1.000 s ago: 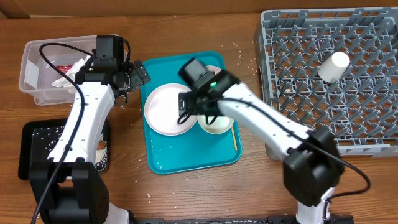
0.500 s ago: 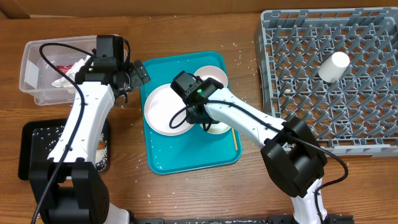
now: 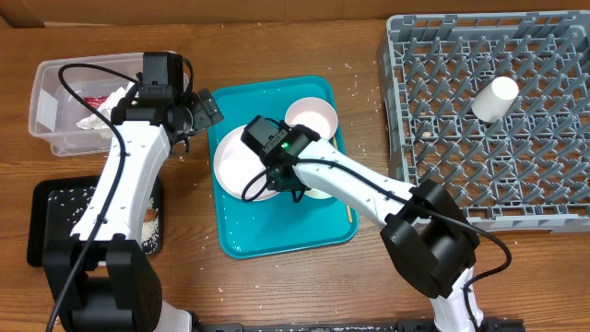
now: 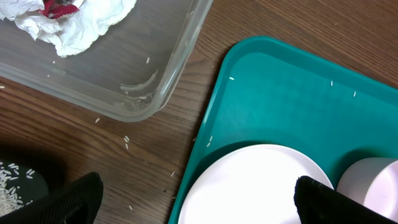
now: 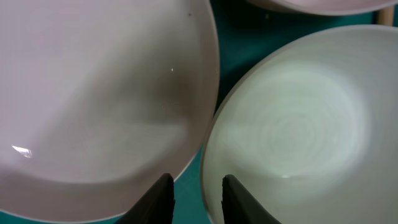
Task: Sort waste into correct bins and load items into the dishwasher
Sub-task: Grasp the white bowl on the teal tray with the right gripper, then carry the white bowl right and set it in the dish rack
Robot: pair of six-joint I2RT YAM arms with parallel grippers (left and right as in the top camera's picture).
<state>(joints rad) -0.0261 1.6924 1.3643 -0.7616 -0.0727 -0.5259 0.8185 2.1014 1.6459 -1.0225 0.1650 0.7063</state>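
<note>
On teal tray (image 3: 277, 235) — plate (image 3: 230, 161), two bowls (image 3: 311, 115); right jaws narrow astride bowl rim (image 5: 214, 149), grip unclear; left jaws wide, empty.

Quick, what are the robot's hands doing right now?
Left gripper: open, empty.
Right gripper: nearly closed astride the rim of a white bowl; grip cannot be told.

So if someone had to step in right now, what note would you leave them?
Left gripper: open, empty, by the teal tray's corner.
Right gripper: jaws straddle the near bowl's rim; grip unclear.
Done: cup in the rack; napkin and red wrapper in the clear tub; rice in the black tray.
To do: plate, near bowl, far bowl, wooden stick, all on the teal tray; stray rice grains on the table.
</note>
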